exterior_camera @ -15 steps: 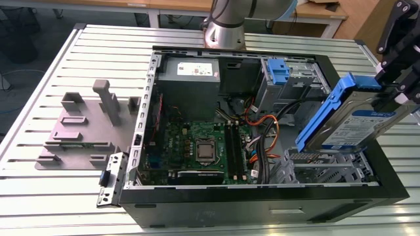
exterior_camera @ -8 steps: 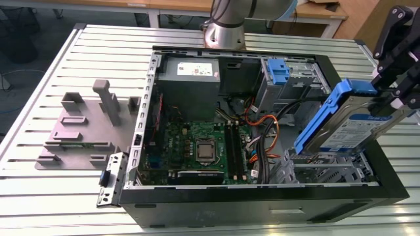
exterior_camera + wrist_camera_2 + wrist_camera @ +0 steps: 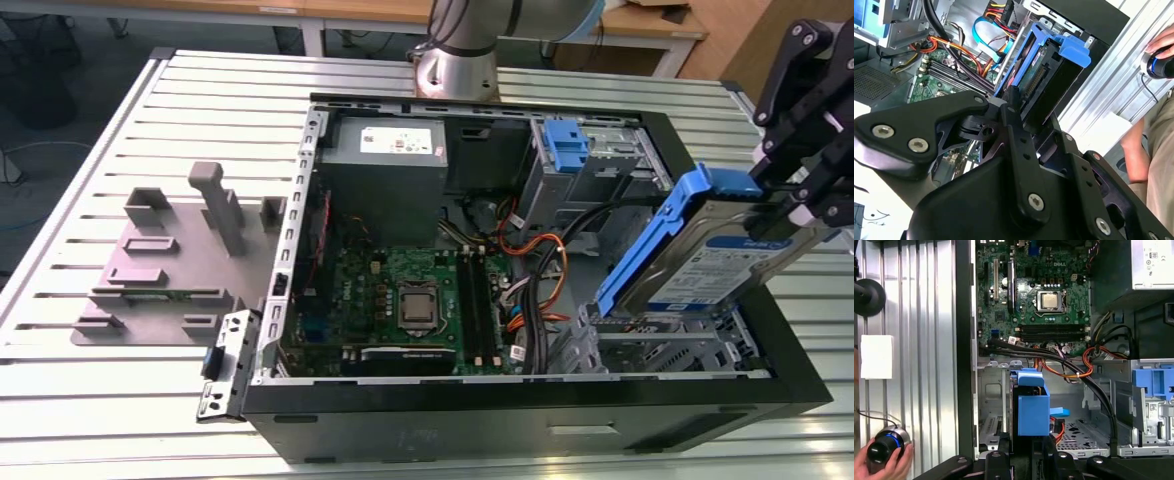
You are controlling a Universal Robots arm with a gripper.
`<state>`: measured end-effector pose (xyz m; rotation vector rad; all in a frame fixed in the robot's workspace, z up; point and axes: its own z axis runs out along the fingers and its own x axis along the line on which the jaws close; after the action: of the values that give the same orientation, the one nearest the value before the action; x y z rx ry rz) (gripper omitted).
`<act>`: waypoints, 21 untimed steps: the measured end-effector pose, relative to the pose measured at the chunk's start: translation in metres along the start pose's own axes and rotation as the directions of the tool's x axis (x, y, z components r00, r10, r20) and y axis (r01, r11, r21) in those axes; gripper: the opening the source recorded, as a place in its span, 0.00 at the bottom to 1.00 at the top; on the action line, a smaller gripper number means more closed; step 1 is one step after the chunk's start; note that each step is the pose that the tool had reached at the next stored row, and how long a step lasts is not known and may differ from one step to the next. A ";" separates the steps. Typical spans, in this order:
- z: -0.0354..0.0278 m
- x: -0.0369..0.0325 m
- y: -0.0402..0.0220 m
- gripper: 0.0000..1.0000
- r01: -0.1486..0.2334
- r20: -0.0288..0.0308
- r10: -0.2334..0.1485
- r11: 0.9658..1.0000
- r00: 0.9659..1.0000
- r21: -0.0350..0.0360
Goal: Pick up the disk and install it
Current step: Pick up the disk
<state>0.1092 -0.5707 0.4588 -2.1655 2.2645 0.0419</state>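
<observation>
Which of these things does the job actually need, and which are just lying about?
In the job: the disk, held tilted by the pincer; the metal drive bay beneath it in the computer case.

Lying about: grey moulded block on the table; power supply box; empty blue bracket; white card.

Slatted metal table point(image 3: 107, 390). Open black computer case point(image 3: 534, 425) at the table's middle. Inside the case:
- green motherboard point(image 3: 400, 300) on the floor
- grey power supply point(image 3: 387, 150) with a white sticker, in a far corner
- blue plastic bracket point(image 3: 567, 145) along the same wall
- orange and black cables point(image 3: 541, 255) beside the motherboard

Grey moulded fixture point(image 3: 174, 260) near the table's edge, at the exterior view's left. White card point(image 3: 876, 356) on the table, outside the case.
</observation>
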 end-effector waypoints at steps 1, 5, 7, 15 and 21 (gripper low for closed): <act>0.0006 0.0000 0.0000 0.35 0.000 0.000 0.000 1.000 1.000 0.000; 0.0014 0.0001 0.0000 0.35 0.000 0.000 0.000 1.000 1.000 0.000; 0.0015 0.0001 0.0000 0.35 0.000 0.000 0.000 1.000 1.000 0.000; 0.0045 0.0013 -0.0001 0.35 0.000 0.000 0.000 1.000 1.000 0.000; 0.0066 0.0014 -0.0002 0.35 0.000 0.000 0.000 1.000 1.000 0.000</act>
<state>0.1092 -0.5719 0.4522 -2.1655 2.2645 0.0419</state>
